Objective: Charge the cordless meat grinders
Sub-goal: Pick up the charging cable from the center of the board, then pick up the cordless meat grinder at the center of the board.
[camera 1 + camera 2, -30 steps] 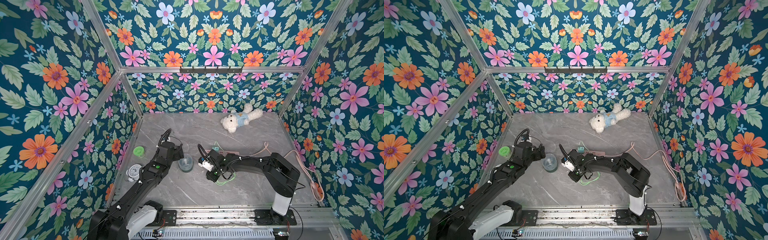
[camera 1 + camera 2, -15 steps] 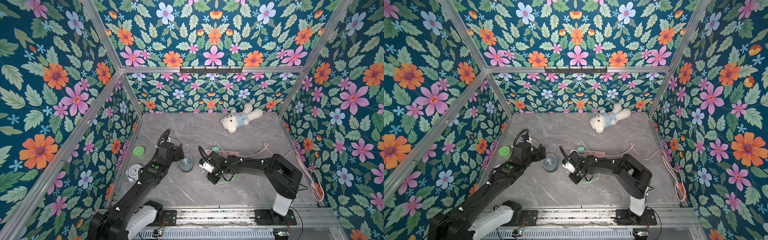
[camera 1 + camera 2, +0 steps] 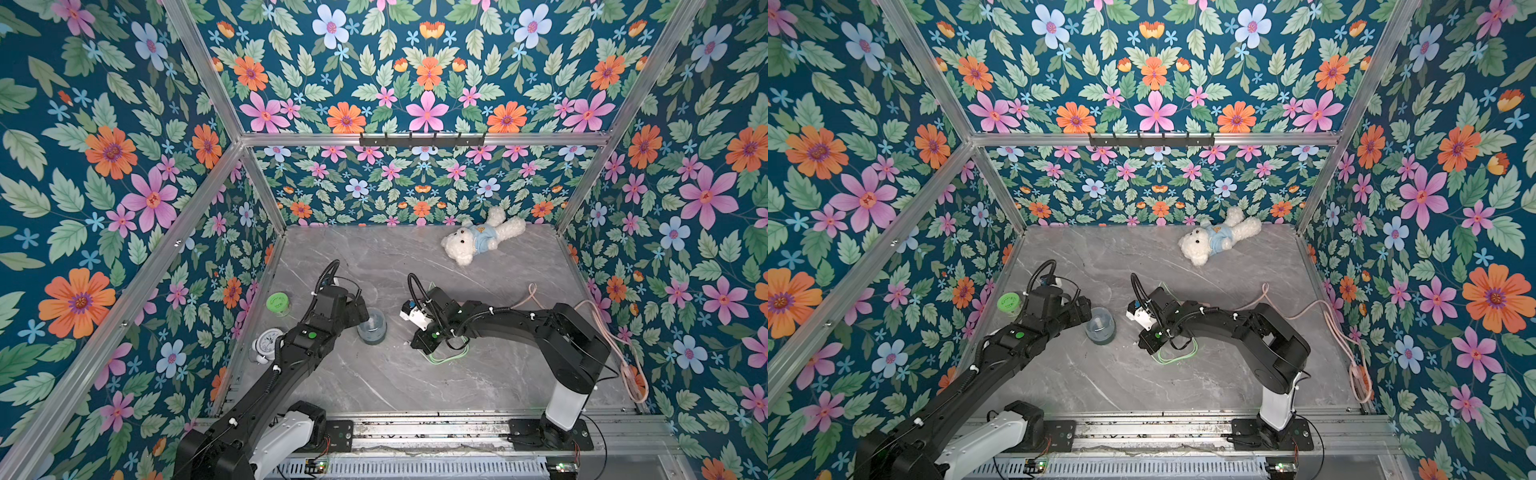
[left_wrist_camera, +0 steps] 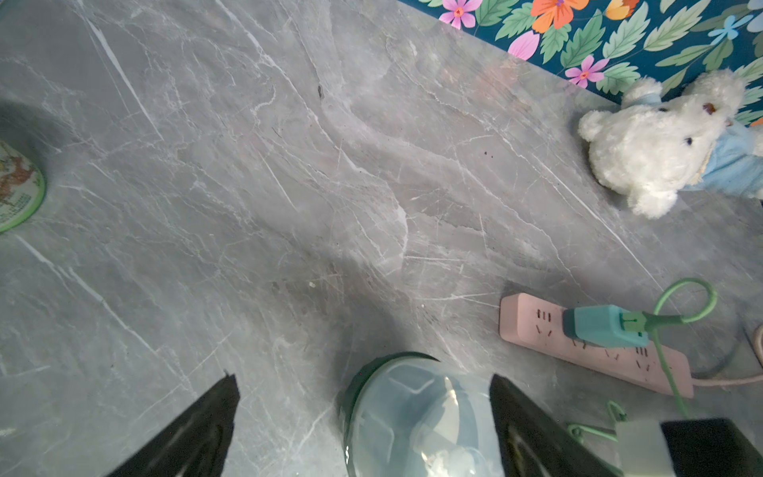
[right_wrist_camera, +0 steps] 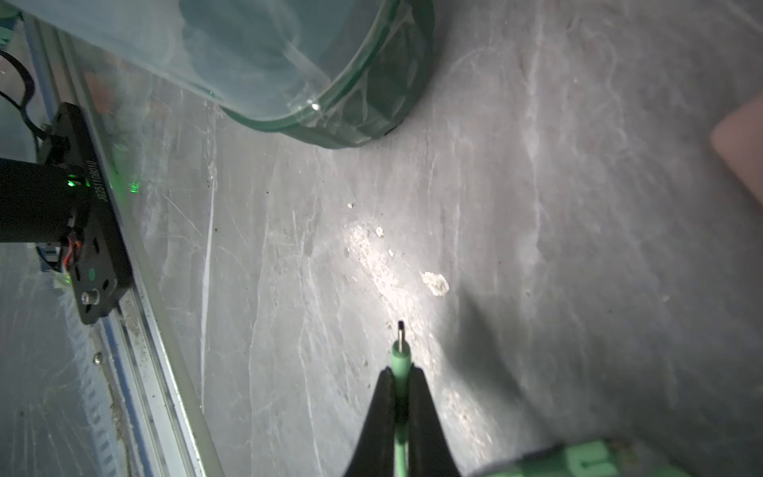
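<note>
My left tool (image 4: 363, 380) gapes wide, fingers either side of the cordless meat grinder (image 4: 413, 417) standing on the grey surface (image 4: 289, 165); my right tool (image 5: 399, 371) pinches the green charging plug (image 5: 401, 353) near its base.

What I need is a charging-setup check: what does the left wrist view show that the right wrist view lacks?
Only left wrist: the teal square adapter seated in the pink power strip, the white plush bear in blue, and the open left claw straddling the clear-domed, teal-based meat grinder. Only right wrist: the right claw shut on the green pin plug, its tip short of the grinder. Both: the grinder, the green cable, the grey marble tabletop, perhaps the strip's corner.
</note>
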You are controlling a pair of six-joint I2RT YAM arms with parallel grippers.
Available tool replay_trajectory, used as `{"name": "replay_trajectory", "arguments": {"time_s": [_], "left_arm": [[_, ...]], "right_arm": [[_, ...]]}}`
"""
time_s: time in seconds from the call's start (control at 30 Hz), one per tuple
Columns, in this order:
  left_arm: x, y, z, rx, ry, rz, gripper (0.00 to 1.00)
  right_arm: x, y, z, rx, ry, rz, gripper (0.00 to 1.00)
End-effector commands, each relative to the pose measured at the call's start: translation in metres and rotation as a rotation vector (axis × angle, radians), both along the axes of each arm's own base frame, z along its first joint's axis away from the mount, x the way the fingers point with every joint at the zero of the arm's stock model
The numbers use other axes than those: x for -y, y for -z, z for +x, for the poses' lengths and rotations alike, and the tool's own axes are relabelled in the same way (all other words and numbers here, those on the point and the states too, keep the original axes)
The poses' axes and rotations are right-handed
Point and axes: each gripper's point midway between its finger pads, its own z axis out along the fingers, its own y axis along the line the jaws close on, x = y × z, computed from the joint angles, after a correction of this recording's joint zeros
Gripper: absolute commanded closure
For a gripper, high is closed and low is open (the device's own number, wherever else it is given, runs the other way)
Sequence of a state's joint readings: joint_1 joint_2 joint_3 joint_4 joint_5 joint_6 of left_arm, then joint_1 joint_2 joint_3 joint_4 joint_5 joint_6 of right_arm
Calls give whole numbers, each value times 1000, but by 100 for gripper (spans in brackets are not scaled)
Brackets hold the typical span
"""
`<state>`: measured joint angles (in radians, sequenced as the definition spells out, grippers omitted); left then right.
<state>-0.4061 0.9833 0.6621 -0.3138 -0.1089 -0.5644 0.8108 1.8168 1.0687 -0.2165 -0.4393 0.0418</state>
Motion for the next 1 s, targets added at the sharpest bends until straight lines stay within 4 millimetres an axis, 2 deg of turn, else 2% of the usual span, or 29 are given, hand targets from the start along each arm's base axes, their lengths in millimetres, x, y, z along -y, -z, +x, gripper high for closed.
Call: {"name": "replay_trajectory", "arguments": {"time_s": [0.0, 0.3, 0.57, 0.73, 0.87, 0.97], "left_arm": [[0, 5, -7, -42, -9, -21, 3], [20, 15, -23, -38, 46, -172, 1], [32, 20, -36, 51, 47, -198, 1], [48, 26, -43, 79, 100, -112, 1], [69, 28, -49, 124, 170, 12, 1], [69, 39, -52, 106, 170, 47, 1]], "right_arm": [[-14, -9, 0, -25, -46, 89, 100], [-21, -15, 22, -39, -15, 159, 100], [-25, -11, 22, -62, -21, 168, 100], [-24, -10, 21, -69, -16, 164, 100], [-23, -11, 21, -70, -13, 167, 100], [-21, -11, 21, -73, -12, 171, 100]]}}
